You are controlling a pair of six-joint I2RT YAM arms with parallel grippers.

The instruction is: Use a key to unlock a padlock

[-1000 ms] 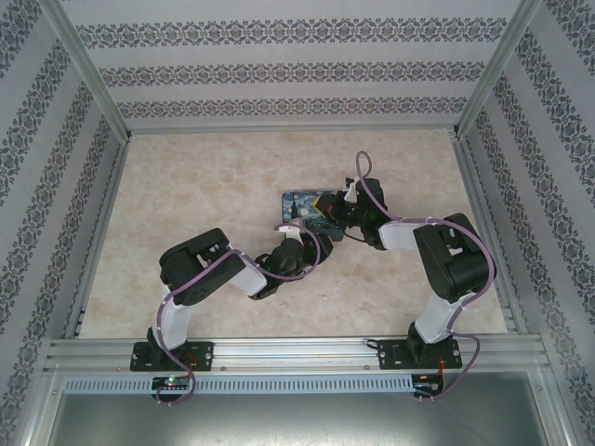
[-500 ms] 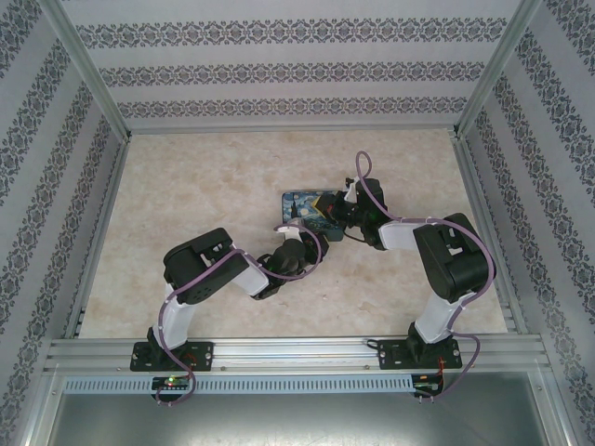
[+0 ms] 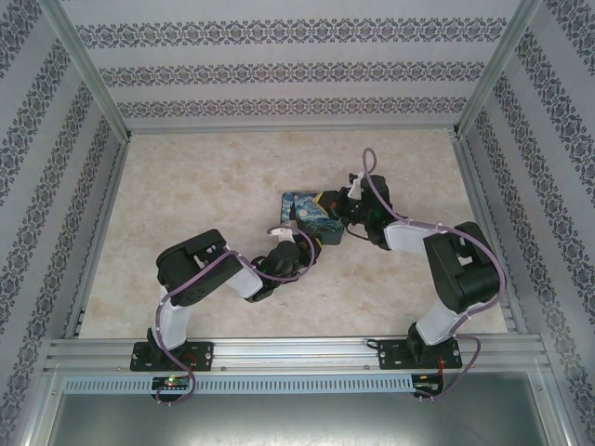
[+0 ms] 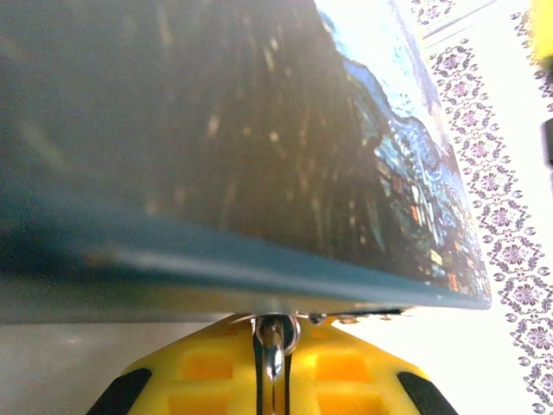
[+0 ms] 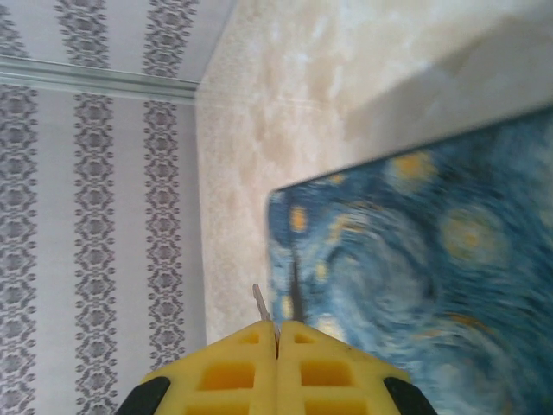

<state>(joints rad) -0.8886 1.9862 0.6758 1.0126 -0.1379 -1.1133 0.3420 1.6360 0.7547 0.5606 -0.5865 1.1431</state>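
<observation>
Near the middle of the overhead view, a rectangular tin box printed with a blue and yellow starry-night painting [image 3: 307,212] lies flat on the pale marbled tabletop [image 3: 204,195]. Both arms reach in to it. The left gripper [image 3: 299,240] meets the box at its lower edge, and the right gripper [image 3: 333,208] is at its right end. In the left wrist view the box's dark painted lid fills the upper part of the frame. At bottom centre, the yellow fingers [image 4: 207,367] are drawn almost together, leaving a narrow dark slot. In that slot, just under the box's rim, they pinch a thin silvery loop and stem, apparently the shackle of the tiny padlock [image 4: 275,329]. Its body is hidden. In the right wrist view the yellow fingers [image 5: 320,363] are pressed tight against each other at bottom centre. They clamp the small dull-metal key [image 5: 259,303], whose thin tip sticks up just left of their seam. That tip is beside the box's left edge, and patterned wallpaper [image 5: 95,173] fills the left of that frame.
</observation>
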